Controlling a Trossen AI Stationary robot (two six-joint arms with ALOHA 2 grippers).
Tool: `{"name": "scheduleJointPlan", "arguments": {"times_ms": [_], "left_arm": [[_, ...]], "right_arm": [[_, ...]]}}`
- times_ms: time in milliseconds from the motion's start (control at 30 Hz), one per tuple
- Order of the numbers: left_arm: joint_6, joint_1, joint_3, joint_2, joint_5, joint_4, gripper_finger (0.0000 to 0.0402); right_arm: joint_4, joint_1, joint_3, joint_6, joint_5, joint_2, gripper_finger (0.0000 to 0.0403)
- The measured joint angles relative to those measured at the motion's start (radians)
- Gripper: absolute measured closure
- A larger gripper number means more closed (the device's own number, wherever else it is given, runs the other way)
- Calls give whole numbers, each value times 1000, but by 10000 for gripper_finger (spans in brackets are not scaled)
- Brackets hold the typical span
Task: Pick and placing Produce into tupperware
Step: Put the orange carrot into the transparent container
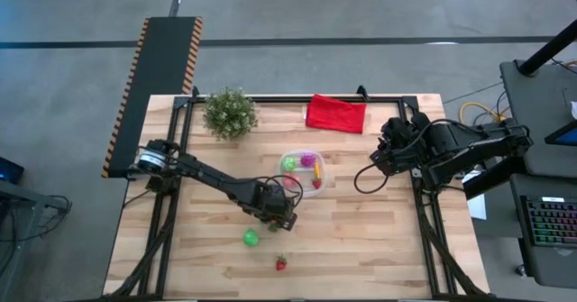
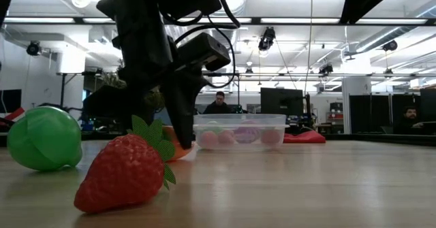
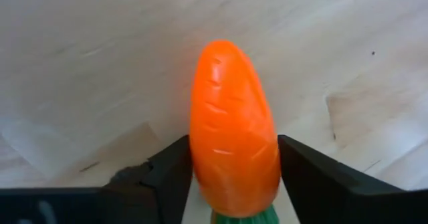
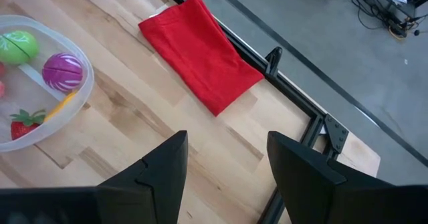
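My left gripper (image 1: 279,217) is down at the table's middle, just near of the tupperware (image 1: 325,175), shut on an orange toy carrot (image 3: 231,137). The clear round tupperware (image 4: 83,93) holds green, purple, yellow and red produce pieces. A green piece (image 1: 251,238) and a toy strawberry (image 1: 281,264) lie on the table nearer the front edge. In the low view they show as the green piece (image 2: 42,138) and the strawberry (image 2: 122,173). My right gripper (image 4: 226,174) hangs open above the table's right side, with nothing between its fingers. My left gripper pinches the carrot's thick end (image 3: 200,174), just ahead of its green top (image 3: 244,217), between its two fingers. The fingers (image 3: 167,177) come from above, slanting down, and lie across the carrot. In the low view the carrot (image 2: 178,150) sits low at the table top.
A bushy green potted plant (image 1: 229,113) stands at the far left. A folded red cloth (image 1: 336,114) lies at the far edge, right of centre. Bare wood stretches across the near right of the table (image 1: 379,248).
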Motion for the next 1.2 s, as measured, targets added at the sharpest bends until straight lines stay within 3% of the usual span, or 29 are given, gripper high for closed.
{"name": "scheduleJointPlan", "arguments": {"times_ms": [200,467,600,900,1200], "left_arm": [[25,7,0,0,-7,6,250],[34,11,0,-19,19,5,222],[59,30,1,-55,23,10,227],[185,115,53,-122,-28,19,240],[300,286,102,-119,-15,-10,241]], "right_arm": [[0,0,0,0,2,0,204],[0,0,0,0,11,0,204],[0,0,0,0,11,0,204],[0,0,0,0,11,0,204],[0,0,-1,6,11,0,204]]}}
